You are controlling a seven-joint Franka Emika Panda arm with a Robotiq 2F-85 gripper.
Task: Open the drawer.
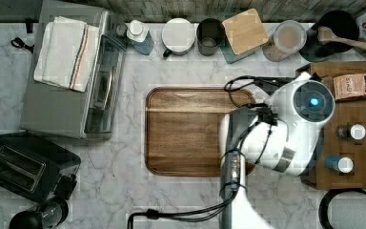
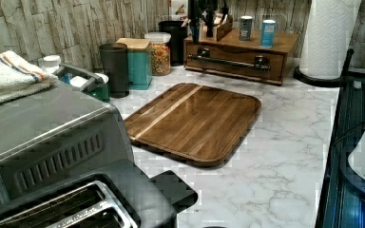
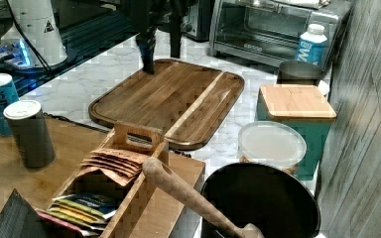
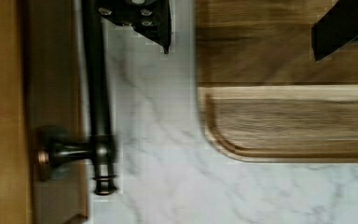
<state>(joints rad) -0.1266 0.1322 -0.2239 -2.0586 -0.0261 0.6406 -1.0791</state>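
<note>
My jaws [image 4: 242, 32] stand wide apart, holding nothing. In the wrist view one black finger [image 4: 151, 21] hangs just beside the long black metal bar handle [image 4: 98, 93] of the wide, shallow medium-brown wooden drawer [image 2: 235, 64], the other over the flat rounded-corner wooden cutting board [image 4: 289, 116]. The drawer sits shut in its wooden cabinet [image 2: 285, 42] at the back of the white marble desk [image 2: 275, 142], at the left view's upper right.
</note>
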